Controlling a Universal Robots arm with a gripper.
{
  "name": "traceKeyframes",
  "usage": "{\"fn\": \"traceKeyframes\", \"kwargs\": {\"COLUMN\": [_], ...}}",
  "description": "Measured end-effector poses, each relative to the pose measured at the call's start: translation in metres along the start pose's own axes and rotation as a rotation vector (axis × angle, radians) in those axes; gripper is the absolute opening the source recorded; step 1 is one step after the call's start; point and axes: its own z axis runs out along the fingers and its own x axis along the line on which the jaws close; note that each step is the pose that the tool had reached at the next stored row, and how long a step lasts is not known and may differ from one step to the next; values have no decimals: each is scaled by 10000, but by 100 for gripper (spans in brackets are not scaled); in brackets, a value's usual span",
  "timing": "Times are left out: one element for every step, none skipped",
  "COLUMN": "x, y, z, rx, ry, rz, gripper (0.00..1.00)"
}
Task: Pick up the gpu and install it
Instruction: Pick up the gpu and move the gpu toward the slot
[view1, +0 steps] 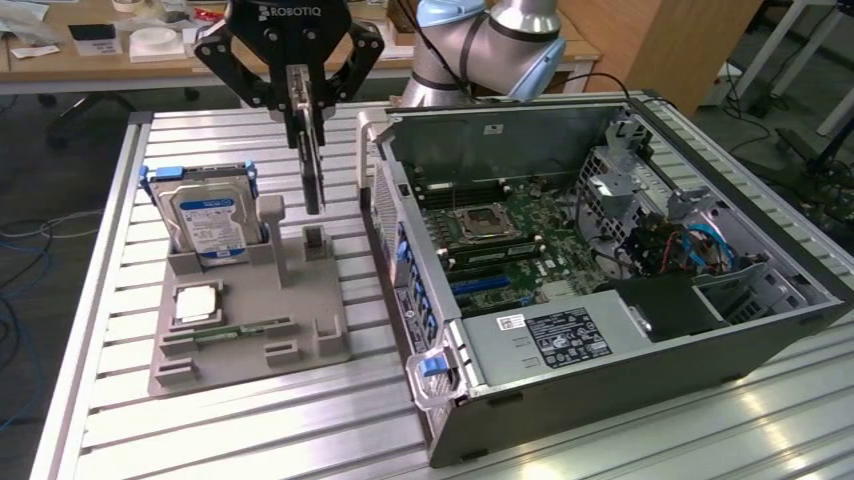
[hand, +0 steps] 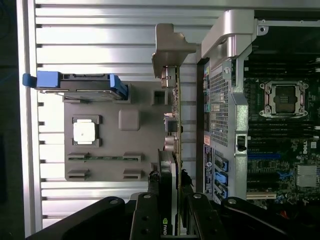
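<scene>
Item: gpu (view1: 312, 170), clamped edge-on between the fingers of the gripper (view1: 307, 100). It hangs straight below the gripper, long axis level, lower edge well above the grey holder (view1: 254, 320) on the desk (view1: 120, 400). The open computer case (view1: 601, 330) stands beside the gripper, to the exterior view's right.

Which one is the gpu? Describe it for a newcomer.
At the exterior view's left of the open computer case sits a grey parts tray. Above it the gripper holds the gpu, a thin card hanging edge-on. Unlike the blue-labelled hard drive standing in the tray, it is lifted clear.
</scene>
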Motion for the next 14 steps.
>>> {"fn": "traceKeyframes", "kwargs": {"x": [0, -4, -15, -33, -57, -85, -119, -162, -203, -244, -288, -334, -379, -424], "y": [0, 1, 2, 2, 2, 3, 4, 5, 7, 8, 10, 11, 12, 14], "z": [0, -1, -2, 0, 1, 2, 3, 4, 4, 5, 7, 8, 9, 10], "rx": [1, 2, 3, 2, 1, 1, 1, 0, 1, 1, 1, 1, 1, 1], "ry": [1, 2, 3, 2, 0, 1, 0, 1, 1, 2, 1, 1, 1, 1], "rz": [0, 0, 1, 1, 0, 0, 0, 0, 0, 1, 1, 0, 0, 0], "gripper": [26, 26, 26, 26, 26, 26, 26, 26, 26, 26, 26, 26, 26, 26]}}
